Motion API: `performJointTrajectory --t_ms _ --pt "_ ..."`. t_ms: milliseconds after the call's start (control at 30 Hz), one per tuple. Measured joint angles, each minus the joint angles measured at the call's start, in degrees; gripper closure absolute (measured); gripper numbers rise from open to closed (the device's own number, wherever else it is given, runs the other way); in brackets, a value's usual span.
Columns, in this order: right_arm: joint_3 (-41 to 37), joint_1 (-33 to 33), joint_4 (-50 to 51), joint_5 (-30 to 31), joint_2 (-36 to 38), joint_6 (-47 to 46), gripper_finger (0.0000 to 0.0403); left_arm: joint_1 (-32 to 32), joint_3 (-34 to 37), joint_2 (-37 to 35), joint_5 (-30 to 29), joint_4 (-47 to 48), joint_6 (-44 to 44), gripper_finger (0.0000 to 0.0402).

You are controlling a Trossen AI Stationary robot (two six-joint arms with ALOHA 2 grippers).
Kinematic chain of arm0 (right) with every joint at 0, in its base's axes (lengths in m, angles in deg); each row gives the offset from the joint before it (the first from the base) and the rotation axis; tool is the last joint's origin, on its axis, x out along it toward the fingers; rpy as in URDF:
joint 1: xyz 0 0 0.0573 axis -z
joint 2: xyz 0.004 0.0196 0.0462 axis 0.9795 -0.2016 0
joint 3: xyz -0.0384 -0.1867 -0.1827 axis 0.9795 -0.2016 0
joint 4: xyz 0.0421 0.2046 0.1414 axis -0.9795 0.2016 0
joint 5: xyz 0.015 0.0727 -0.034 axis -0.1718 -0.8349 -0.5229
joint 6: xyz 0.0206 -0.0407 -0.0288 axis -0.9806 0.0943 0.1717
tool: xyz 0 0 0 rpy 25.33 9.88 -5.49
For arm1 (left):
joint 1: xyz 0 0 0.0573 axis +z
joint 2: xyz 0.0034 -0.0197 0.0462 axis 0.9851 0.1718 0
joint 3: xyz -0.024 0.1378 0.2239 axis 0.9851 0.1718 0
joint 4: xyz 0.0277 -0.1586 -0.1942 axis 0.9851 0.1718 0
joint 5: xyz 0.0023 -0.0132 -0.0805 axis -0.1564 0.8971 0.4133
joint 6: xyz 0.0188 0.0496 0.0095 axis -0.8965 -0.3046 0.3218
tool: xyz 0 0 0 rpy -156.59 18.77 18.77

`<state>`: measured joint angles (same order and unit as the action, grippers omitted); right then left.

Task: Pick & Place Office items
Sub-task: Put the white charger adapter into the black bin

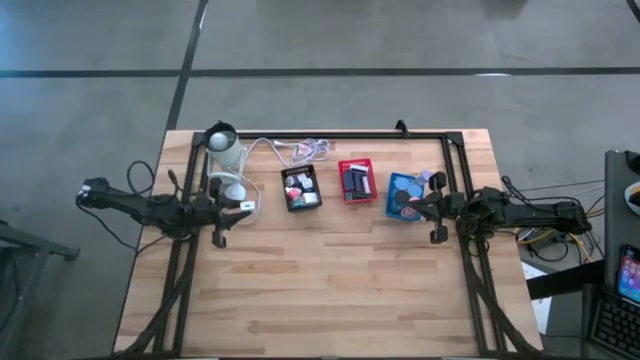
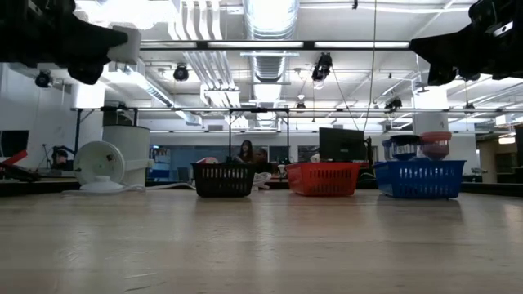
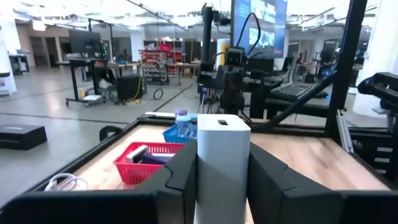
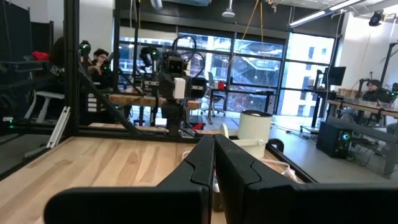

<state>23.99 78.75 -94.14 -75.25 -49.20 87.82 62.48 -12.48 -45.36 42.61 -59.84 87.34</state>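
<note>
My left gripper (image 3: 222, 186) is shut on a white block (image 3: 222, 155), which hangs over the table's left part, left of the black tray (image 1: 301, 188); in the high view the block (image 1: 243, 207) shows at the fingertips. My right gripper (image 4: 213, 165) is shut with nothing in it, level over the blue tray (image 1: 405, 196) at the right. Small office items lie in the black tray, the red tray (image 1: 356, 181) and the blue tray; rolls (image 2: 435, 145) rise above the blue tray's rim. My left gripper pinches the white block by its two opposite sides (image 3: 202, 168) between its two fingers (image 3: 180, 171). The fingers lie level and point toward the table's right side. The block is lifted clear of the table, and its far end (image 3: 222, 122) sticks out past the fingertips.
A white coiled cable (image 1: 300, 152) lies at the far edge. Two white round objects (image 1: 222, 140) (image 1: 228, 185) stand at the far left, close to my left gripper. A dark frame (image 1: 330, 135) runs along the table's far side. The near half of the wooden table (image 1: 320, 290) is bare.
</note>
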Motion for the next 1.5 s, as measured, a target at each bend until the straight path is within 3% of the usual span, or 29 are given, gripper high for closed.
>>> performJointTrajectory --t_ms 367,1033,1300,1500 --pt "0.00 0.00 0.00 0.00 0.00 0.13 0.0394 0.55 4.95 -4.74 -0.34 -2.44 -0.62 0.0302" --pt "0.00 0.02 0.00 0.00 0.00 0.24 0.0394 0.90 5.41 -5.18 -1.58 -3.06 -0.07 0.0302" --pt "0.00 0.01 -0.32 0.07 0.01 0.89 0.0394 3.93 -7.47 -1.17 -2.18 0.93 -1.72 0.0302" --pt "0.00 0.00 -0.72 0.51 0.02 1.66 0.0394 6.90 -22.57 10.16 -9.21 11.89 -4.10 0.0302"
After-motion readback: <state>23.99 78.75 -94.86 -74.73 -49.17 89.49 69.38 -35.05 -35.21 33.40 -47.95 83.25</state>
